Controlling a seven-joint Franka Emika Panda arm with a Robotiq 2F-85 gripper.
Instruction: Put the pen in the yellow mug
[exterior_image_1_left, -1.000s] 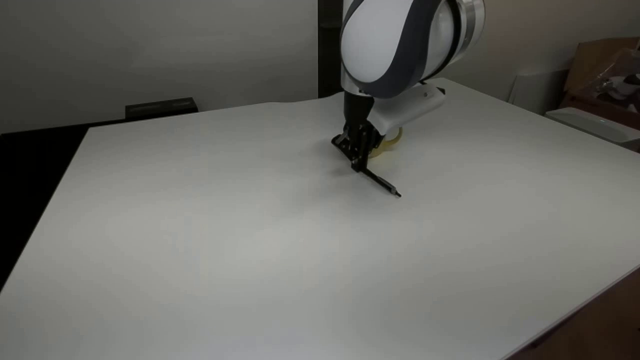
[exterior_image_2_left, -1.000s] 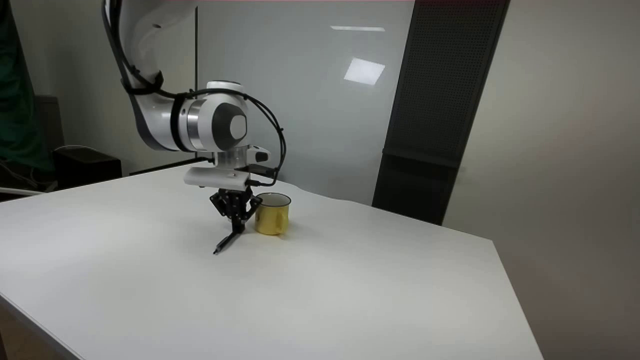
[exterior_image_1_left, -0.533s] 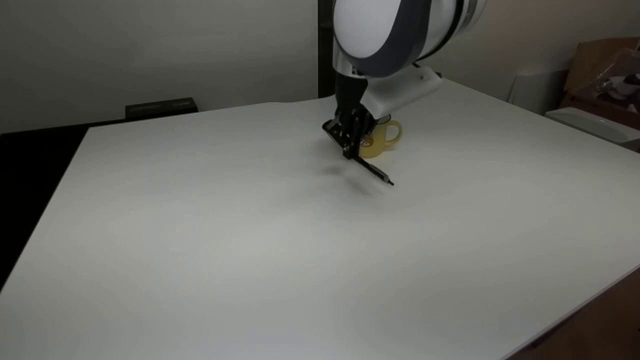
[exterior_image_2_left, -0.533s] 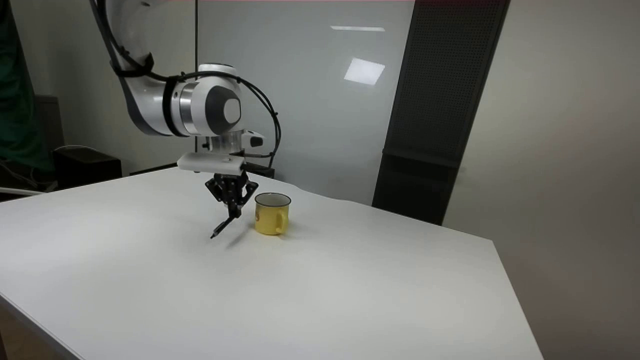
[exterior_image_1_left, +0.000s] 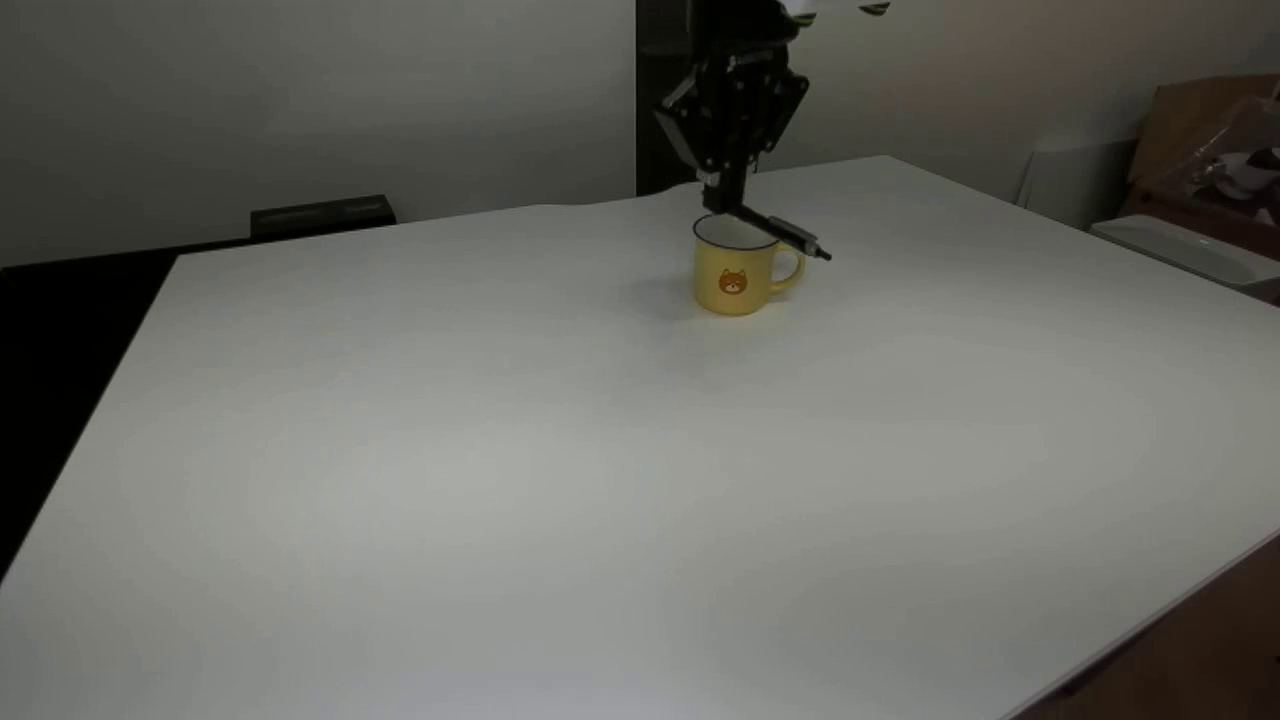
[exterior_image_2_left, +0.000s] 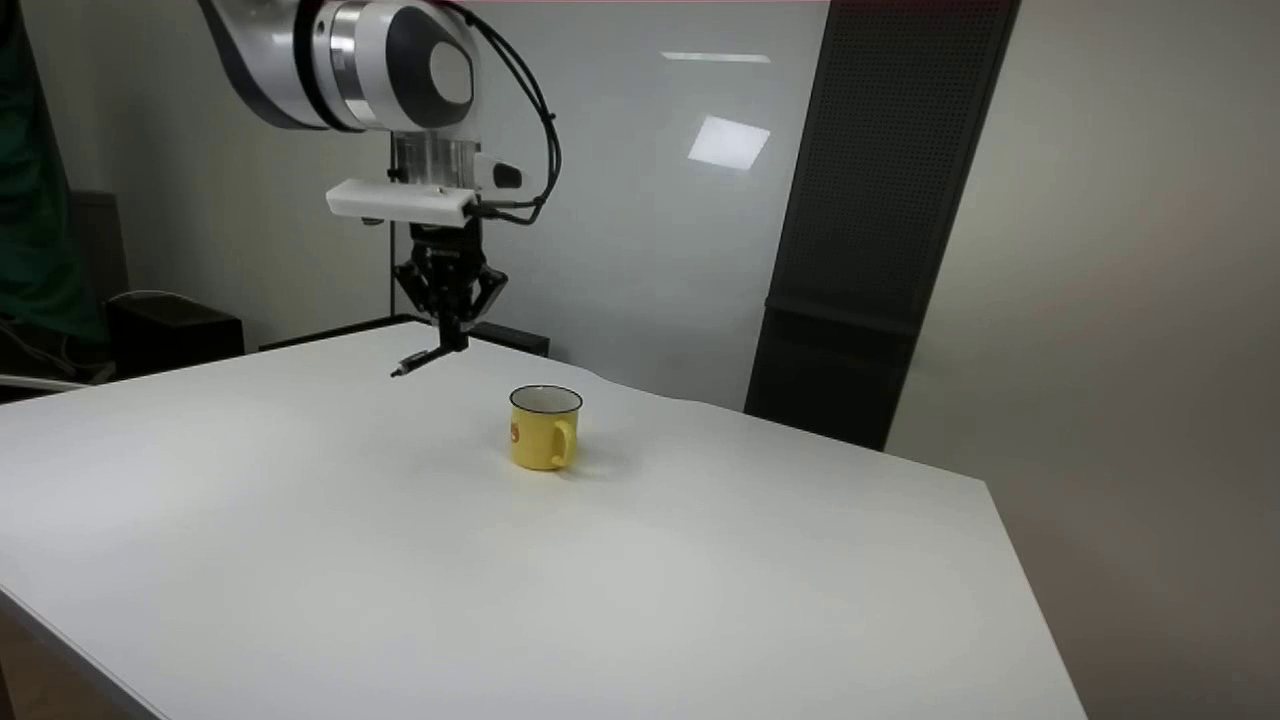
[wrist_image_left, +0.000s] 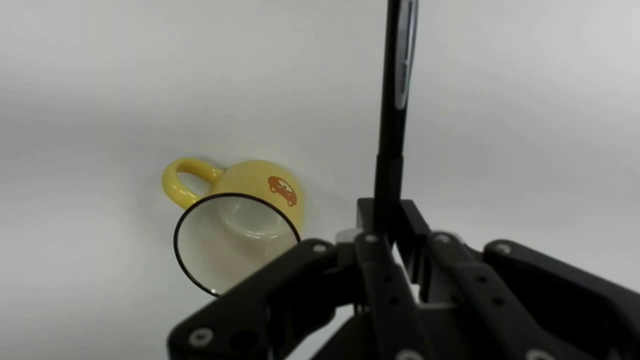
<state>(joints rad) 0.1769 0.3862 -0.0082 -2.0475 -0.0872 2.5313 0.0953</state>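
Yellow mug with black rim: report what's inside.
Wrist view: the round yellow mug shows pale inner wall and part of its floor, no object. The thin black pen is outside, in the black jointed fingers, which cover the opening's lower right. The mug's side hides some floor.

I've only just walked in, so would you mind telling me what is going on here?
A robot arm is holding a dark pen, tilted, in its closed pincer, up off the white table. The yellow mug stands upright on the table. The pen is not in the mug yet; putting it there looks like the aim.
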